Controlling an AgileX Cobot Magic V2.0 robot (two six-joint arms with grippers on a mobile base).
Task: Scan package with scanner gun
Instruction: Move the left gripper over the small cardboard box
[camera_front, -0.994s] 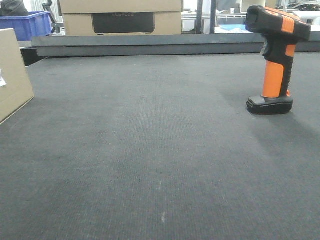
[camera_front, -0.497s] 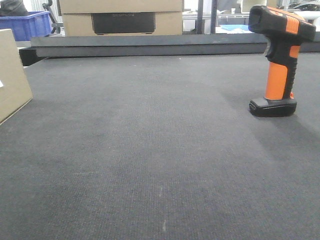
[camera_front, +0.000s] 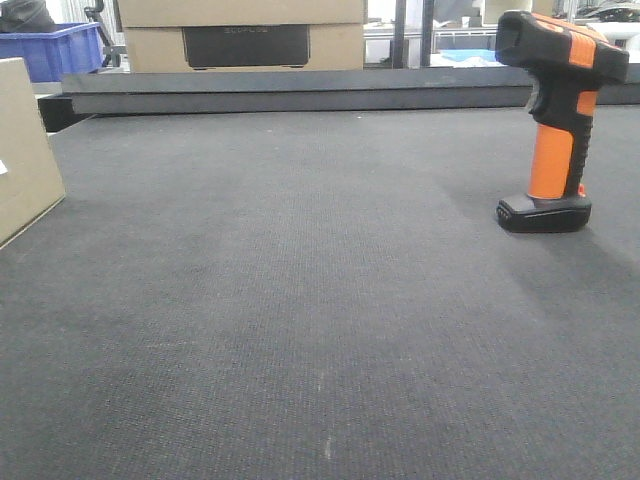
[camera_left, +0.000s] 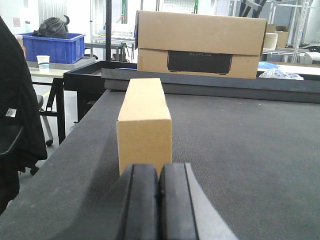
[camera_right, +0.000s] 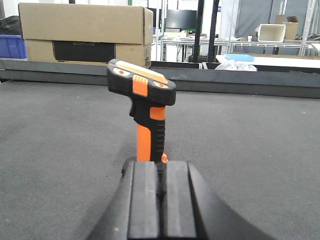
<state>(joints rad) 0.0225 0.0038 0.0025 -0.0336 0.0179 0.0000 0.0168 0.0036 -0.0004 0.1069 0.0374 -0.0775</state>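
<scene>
Black pads of the left gripper (camera_left: 159, 200) are pressed together with nothing between them, and the right gripper (camera_right: 161, 200) is likewise closed on nothing. At 12 o'clock from the left gripper the package (camera_left: 145, 120) stands on a long edge on the dark grey mat (camera_front: 300, 320), narrow end toward the camera. At 12 o'clock from the right gripper the scanner gun (camera_right: 145, 112) stands upright on its foot, untouched, head facing 9 o'clock. Farthest back in the front view, past the table's raised edge, a larger tan box (camera_front: 240, 30) with a dark panel sits at 12 o'clock, with a blue bin (camera_front: 60, 50) at 10 o'clock.
</scene>
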